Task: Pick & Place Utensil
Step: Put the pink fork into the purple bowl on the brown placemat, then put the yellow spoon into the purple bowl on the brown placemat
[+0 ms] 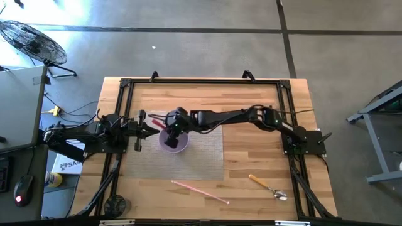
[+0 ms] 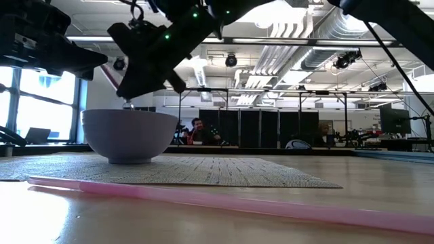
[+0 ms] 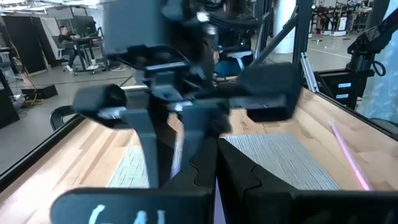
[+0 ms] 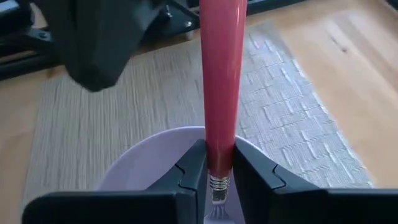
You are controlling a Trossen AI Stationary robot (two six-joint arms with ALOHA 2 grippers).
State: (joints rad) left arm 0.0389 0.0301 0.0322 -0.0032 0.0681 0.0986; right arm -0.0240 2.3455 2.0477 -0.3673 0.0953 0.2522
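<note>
My right gripper (image 1: 173, 130) hangs over the lavender bowl (image 1: 174, 140), near table centre, slightly toward 9 o'clock. Its fingers (image 4: 189, 171) are clamped on a red-handled utensil (image 4: 221, 93); in the right wrist view I see the metal neck of it just below the grip, pointing down into the bowl (image 4: 149, 158). Which kind of utensil I cannot tell, the head is cut off at the frame edge.

The bowl sits on the woven grey placemat (image 1: 201, 154), toward the mat's 12 o'clock edge. From the low view the bowl (image 2: 129, 134) stands upright on the mat (image 2: 224, 171), with the gripper (image 2: 135, 74) above its rim, apart from it.

My left gripper (image 1: 151, 124) waits just beside the bowl at its 9 o'clock. Its fingers are together.

Other items on the table (image 1: 251, 94): a thin pink straw-like stick (image 1: 200, 191) lying at the mat's 6 o'clock, off the mat, and a spoon with an orange handle (image 1: 268, 187) toward 4 o'clock, well apart from the bowl.
</note>
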